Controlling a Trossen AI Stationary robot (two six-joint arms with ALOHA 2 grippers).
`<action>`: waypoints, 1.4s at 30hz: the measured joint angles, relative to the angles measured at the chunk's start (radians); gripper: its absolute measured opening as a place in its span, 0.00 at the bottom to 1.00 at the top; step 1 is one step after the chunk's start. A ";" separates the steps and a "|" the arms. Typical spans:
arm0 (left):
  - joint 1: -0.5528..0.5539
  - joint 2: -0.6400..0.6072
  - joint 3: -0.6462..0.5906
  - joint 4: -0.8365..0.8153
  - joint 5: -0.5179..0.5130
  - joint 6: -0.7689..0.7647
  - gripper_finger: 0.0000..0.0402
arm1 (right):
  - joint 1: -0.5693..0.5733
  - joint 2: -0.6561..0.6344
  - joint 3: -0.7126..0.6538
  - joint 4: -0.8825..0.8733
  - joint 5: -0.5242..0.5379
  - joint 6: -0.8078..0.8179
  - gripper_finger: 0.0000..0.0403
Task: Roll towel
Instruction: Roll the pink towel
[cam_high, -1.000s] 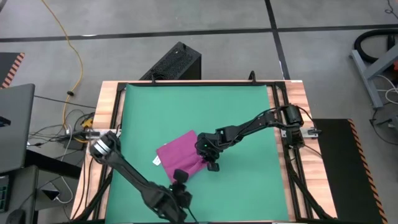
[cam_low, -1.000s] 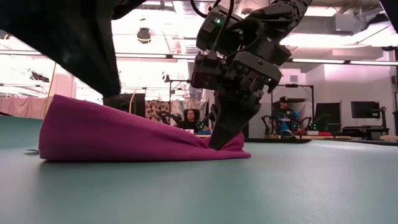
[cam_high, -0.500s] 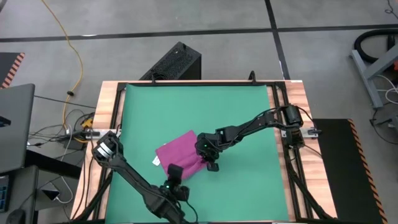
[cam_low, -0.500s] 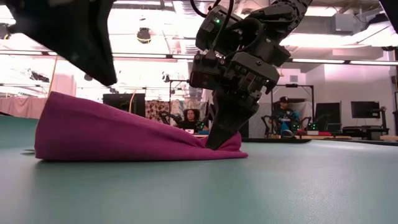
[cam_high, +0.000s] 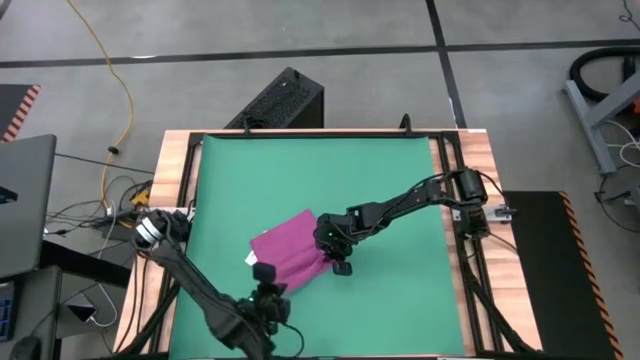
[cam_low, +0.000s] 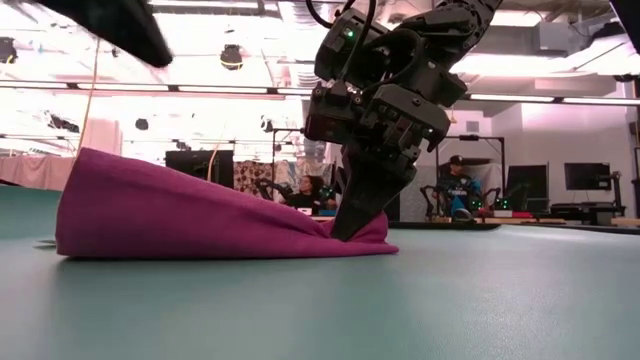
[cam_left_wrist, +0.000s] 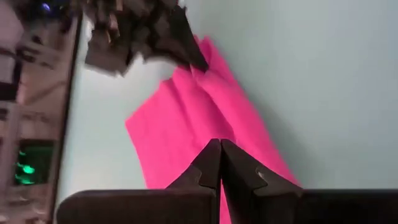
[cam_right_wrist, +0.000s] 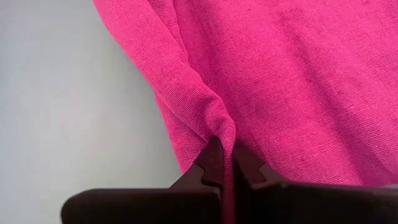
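From above, the small magenta-pink soft cloth towel (cam_high: 290, 252) lies folded on the green mat (cam_high: 380, 180) that covers the wooden-framed table (cam_high: 178, 170), a little toward the mat's near edge and left of its middle; its long axis runs on a diagonal, from an end pointing at the mat's near-left corner up to an end pointing at the far-right corner, and a small white tag (cam_high: 252, 259) shows at its left edge. The right gripper (cam_high: 333, 257) reaches in from the mat's right edge and sits at the towel's near-right edge, its fingers pinched together on a fold of the cloth. The left gripper (cam_high: 267, 290) hangs just off the towel's near corner, close to the mat's near edge, fingers pressed together with nothing between them. At table height the towel (cam_low: 200, 215) lies as a low wedge on the mat (cam_low: 400, 300), high at one end and tapering to a thin point where the right gripper (cam_low: 350, 225) pins it to the surface; people sit in the room behind. The left wrist view looks past the closed left gripper (cam_left_wrist: 220, 148) at the towel (cam_left_wrist: 186, 118) stretching away with the other arm at its far end. The right wrist view shows the right gripper (cam_right_wrist: 224, 149) clamping a raised ridge of the towel (cam_right_wrist: 292, 74) beside bare mat (cam_right_wrist: 68, 93).
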 joint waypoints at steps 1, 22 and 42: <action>0.001 -0.009 -0.038 0.033 0.024 -0.009 0.00 | 0.000 0.000 0.000 0.000 0.000 0.000 0.05; 0.006 -0.044 -0.384 0.495 0.251 0.071 0.00 | 0.017 0.004 0.064 -0.072 0.004 -0.050 0.05; -0.004 -0.046 -0.411 0.501 0.317 0.073 0.00 | 0.009 0.003 0.146 -0.147 0.048 -0.254 0.21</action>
